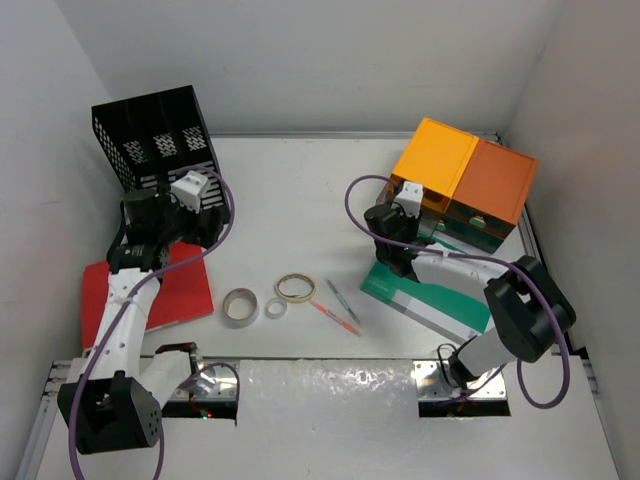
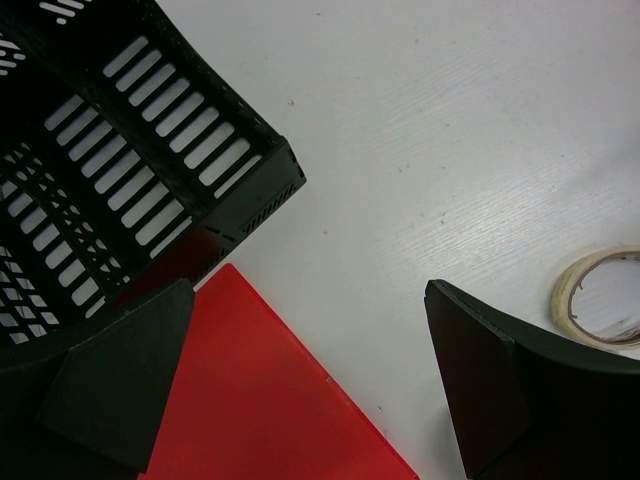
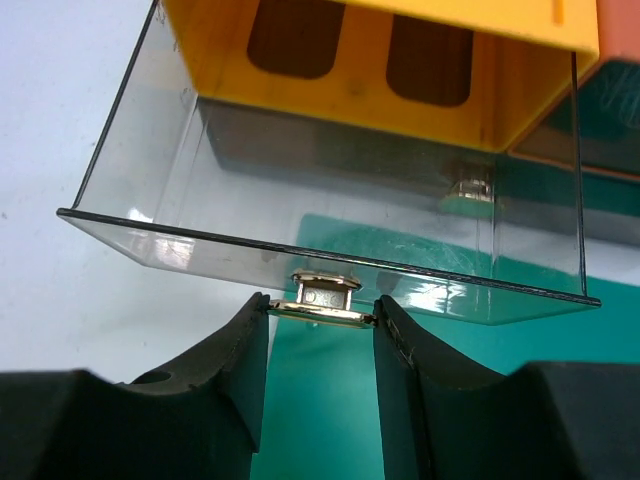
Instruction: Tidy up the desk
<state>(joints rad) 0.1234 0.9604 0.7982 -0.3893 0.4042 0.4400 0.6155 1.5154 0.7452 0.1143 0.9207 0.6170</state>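
The white desk (image 1: 300, 200) holds loose items. My left gripper (image 1: 205, 232) is open and empty. It hovers over the far right corner of a red folder (image 1: 165, 290), just in front of the black mesh file rack (image 1: 150, 130). In the left wrist view the gripper (image 2: 300, 390) spans the folder's edge (image 2: 270, 400). My right gripper (image 1: 398, 222) is shut on the metal knob (image 3: 320, 300) of a clear drawer (image 3: 330, 210). The drawer is pulled out of the orange-topped drawer unit (image 1: 465, 180).
Three tape rolls (image 1: 240, 307) (image 1: 275, 308) (image 1: 295, 288) and two pens (image 1: 343, 300) (image 1: 335, 318) lie at the desk's front middle. A green book (image 1: 430, 295) lies under and in front of the drawer unit. One tape roll shows in the left wrist view (image 2: 600, 295).
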